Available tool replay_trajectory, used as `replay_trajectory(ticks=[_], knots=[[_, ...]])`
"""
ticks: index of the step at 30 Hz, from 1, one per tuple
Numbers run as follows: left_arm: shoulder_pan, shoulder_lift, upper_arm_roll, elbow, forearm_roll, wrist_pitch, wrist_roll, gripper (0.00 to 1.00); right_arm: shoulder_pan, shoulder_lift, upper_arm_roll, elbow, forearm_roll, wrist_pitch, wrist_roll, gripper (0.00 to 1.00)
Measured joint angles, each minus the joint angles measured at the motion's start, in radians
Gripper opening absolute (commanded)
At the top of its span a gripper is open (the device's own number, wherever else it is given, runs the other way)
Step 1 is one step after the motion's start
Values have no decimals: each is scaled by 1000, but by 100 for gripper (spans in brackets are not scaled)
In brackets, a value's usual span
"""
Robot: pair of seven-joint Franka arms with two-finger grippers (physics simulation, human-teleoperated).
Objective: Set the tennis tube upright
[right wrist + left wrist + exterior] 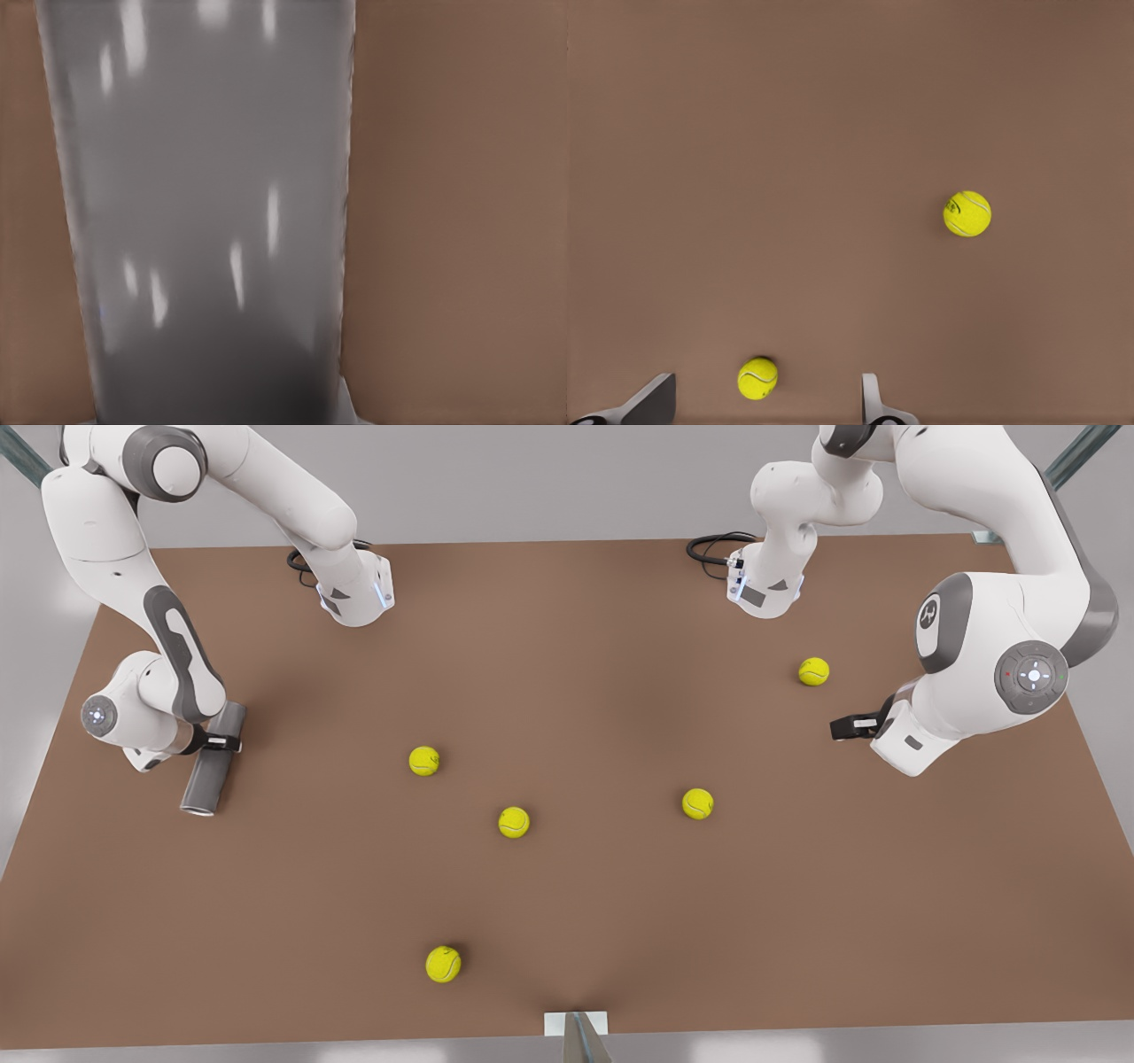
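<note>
Your right gripper [215, 741] is clamped across the tennis tube [211, 766] out at about nine o'clock on the tabletop [567, 921] in the front view, and its wrist camera looks straight at the tube's grey wall [208, 221]. The grasp looks made, but the tube is lying flat or barely lifted, open end toward six o'clock, so the tilting upright is all ahead of you. Your left gripper [852, 726] waits with fingers [651, 403] spread and empty at three o'clock, near a tennis ball [813, 671].
</note>
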Motion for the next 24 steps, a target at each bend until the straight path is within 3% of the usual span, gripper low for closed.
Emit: replay_trajectory(ticks=[6,8,12,24], knots=[[0,0,0,0,0,0,-2,100,-17,-21,105,92,11,-163,-6,75],[0,0,0,0,0,0,-2,100,2,-22,155,250,10,-344,-3,75],[0,0,0,0,0,0,-2,100,31,-17,281,420,7,-414,-14,75],[0,0,0,0,0,3,0,100,751,2,282,596,-57,-405,-8,74]])
